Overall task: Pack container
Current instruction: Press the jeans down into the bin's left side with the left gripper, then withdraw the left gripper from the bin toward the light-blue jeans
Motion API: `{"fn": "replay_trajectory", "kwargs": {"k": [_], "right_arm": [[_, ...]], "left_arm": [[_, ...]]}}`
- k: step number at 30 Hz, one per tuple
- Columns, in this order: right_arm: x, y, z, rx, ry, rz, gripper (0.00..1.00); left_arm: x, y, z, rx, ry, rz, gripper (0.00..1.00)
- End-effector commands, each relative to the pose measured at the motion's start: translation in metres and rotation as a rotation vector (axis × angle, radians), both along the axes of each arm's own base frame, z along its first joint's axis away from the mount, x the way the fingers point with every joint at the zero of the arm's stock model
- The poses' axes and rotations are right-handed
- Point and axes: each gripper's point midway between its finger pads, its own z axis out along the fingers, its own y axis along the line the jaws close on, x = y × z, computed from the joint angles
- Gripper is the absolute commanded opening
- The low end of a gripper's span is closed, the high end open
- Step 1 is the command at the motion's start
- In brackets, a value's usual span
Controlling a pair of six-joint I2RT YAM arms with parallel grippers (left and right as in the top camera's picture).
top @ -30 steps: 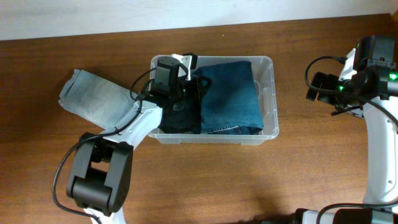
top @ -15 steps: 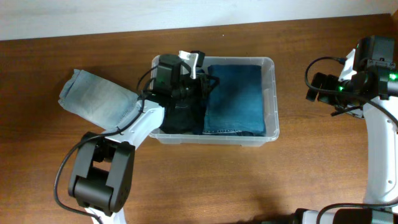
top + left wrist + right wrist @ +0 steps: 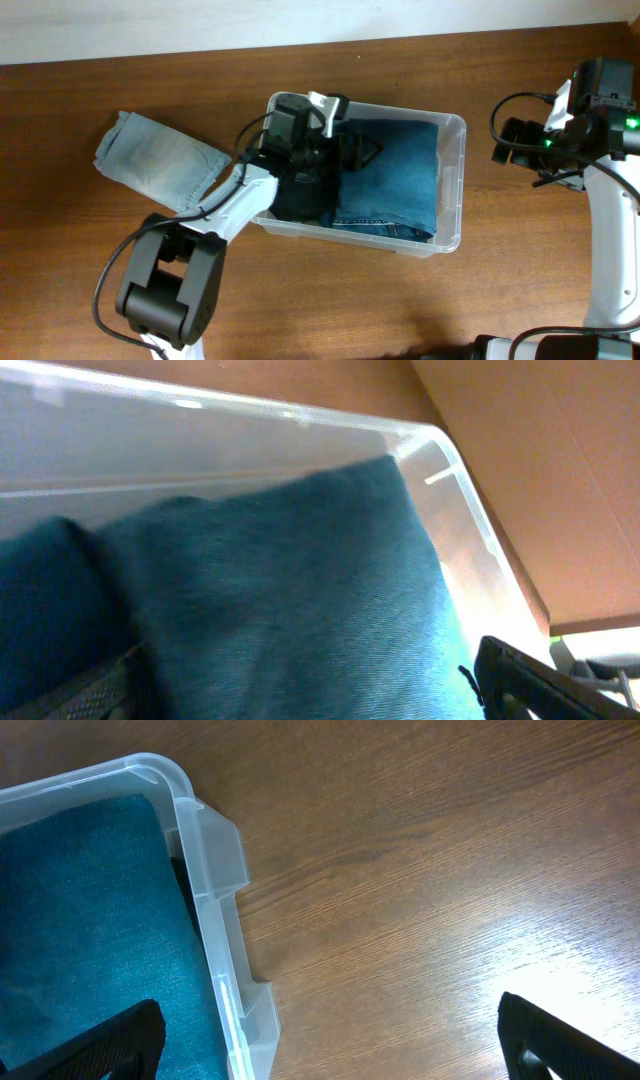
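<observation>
The clear plastic container (image 3: 456,190) lies skewed on the wooden table. It holds folded dark-blue jeans (image 3: 395,175) on its right side and a black garment (image 3: 298,195) on its left. My left gripper (image 3: 345,130) is inside the container, open over the seam between the two garments and holding nothing. In the left wrist view the blue jeans (image 3: 300,580) fill the space between my left gripper's (image 3: 300,700) spread fingers, with the container wall (image 3: 200,450) behind. My right gripper (image 3: 503,140) hovers open and empty just right of the container; its wrist view shows the container's handle (image 3: 220,870) and the right gripper (image 3: 330,1060).
A folded pair of light-blue jeans (image 3: 155,160) lies on the table left of the container. Bare wood (image 3: 420,900) stretches to the right of the container under the right gripper. A pale wall runs along the table's far edge.
My left gripper has gone from shut to open and shifted right. The container slid right and turned askew, its right end now closer to the right gripper.
</observation>
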Motion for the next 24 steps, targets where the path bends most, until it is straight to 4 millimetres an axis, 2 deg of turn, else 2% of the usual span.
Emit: {"fn": "replay_trajectory", "kwargs": {"k": [1,6,7,9,13,14,16,18,20,24], "right_arm": [[-0.003,-0.002,0.000,-0.003,0.001,-0.010,0.99],[-0.005,-0.001,0.000,-0.001,0.009,-0.011,0.99],[-0.005,-0.001,-0.001,0.000,0.011,-0.011,0.96],[-0.005,-0.001,-0.001,0.003,0.016,-0.015,0.85],[-0.005,-0.001,-0.010,0.011,0.043,-0.019,0.47],[-0.006,-0.001,-0.017,0.017,0.064,-0.019,0.34],[-0.006,-0.001,-0.030,0.027,0.099,-0.018,0.25],[-0.006,0.000,-0.049,0.040,0.138,-0.016,0.22],[-0.004,0.004,-0.067,0.071,0.167,-0.004,0.22],[0.003,0.024,-0.099,0.188,0.197,0.086,0.22]], "left_arm": [[0.016,0.018,0.001,-0.010,-0.005,0.027,0.99],[0.035,0.045,0.019,-0.027,-0.043,0.079,0.99],[0.038,0.050,0.025,-0.029,-0.063,0.082,0.99],[0.042,0.061,0.041,-0.033,-0.114,0.086,0.99],[0.048,0.089,0.075,-0.022,-0.215,0.116,0.99],[0.048,0.099,0.084,-0.010,-0.243,0.124,0.99],[0.049,0.114,0.095,0.004,-0.268,0.142,0.99],[0.051,0.136,0.105,0.013,-0.273,0.185,0.99],[0.055,0.159,0.106,0.028,-0.259,0.235,0.99],[0.062,0.216,0.092,0.079,-0.170,0.370,0.99]]}}
